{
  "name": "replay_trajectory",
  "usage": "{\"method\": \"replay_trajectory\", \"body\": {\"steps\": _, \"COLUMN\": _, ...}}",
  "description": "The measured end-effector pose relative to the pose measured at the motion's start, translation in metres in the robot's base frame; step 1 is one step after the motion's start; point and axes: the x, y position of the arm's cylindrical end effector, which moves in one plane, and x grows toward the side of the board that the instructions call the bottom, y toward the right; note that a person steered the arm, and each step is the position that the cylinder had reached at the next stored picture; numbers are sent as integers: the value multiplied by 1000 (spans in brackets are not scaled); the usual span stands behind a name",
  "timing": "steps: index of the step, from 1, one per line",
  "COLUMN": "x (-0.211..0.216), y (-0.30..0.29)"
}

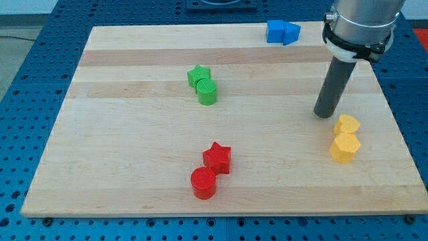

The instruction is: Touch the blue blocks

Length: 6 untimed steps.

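Note:
Two blue blocks sit touching at the board's top edge: a blue cube-like block and a blue wedge-like block on its right. My tip rests on the board at the view's right, well below and to the right of the blue blocks. It stands just left of and above the yellow heart block, a small gap apart.
A yellow hexagonal block lies just below the yellow heart. A green star block and green cylinder touch at centre left. A red star block and red cylinder touch near the bottom. The wooden board ends close behind the blue blocks.

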Motion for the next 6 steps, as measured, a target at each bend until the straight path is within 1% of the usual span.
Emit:
{"method": "replay_trajectory", "body": {"steps": 2, "x": -9, "y": 2}}
{"method": "replay_trajectory", "body": {"steps": 6, "x": -12, "y": 2}}
